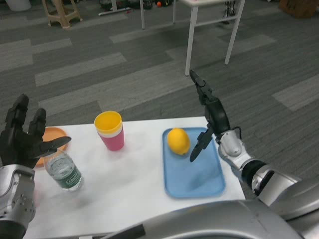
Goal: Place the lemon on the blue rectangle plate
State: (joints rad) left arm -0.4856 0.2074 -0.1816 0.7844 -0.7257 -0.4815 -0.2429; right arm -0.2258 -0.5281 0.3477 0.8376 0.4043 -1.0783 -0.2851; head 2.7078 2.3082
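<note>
— Right, where's the fruit at this moment?

— The yellow oval lemon [178,141] is sitting on the blue rectangular plastic plate [194,177], up in the plate's far left part, and nothing has hold of it.

— And the right hand [209,117]?

— Released, fingers apart, holding nothing. It hangs just to the right of the lemon, over the plate's far right edge, with some fingers stretched up and away towards the floor beyond and one pointing down beside the fruit. Whether that lower finger touches the plate, I cannot tell.

— What about the other side?

— The left hand [25,139] is raised at the table's left edge, fingers spread, also empty.

— What's crowding the white table [129,184]?

— Under that left hand stands a clear plastic water bottle with a green label [64,172], and behind it an orange round dish [50,139], partly hidden by the fingers. Nearer the middle there's a pink cup with a yellow cup stacked inside it [110,130], standing upright, left of the plate and apart from it.

— Anything between cup and plate?

— Only bare tabletop. Beyond the table, grey striped carpet [99,59] and the white legs of another table [192,37].
</note>
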